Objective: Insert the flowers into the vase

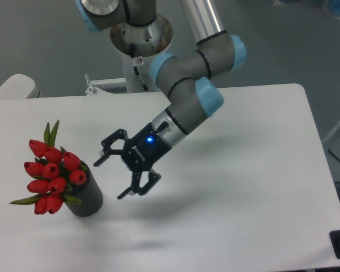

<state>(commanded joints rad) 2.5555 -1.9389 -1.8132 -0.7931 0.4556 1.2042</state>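
Spread wide and empty, the gripper is held just right of the dark vase, in which the red tulip bunch is seated, leaning left, on the white table.

One vase, one tied bunch of flowers with about nine red tulip buds showing, a few narrow green leaves, one white table, one robot arm, one gripper with two fingers
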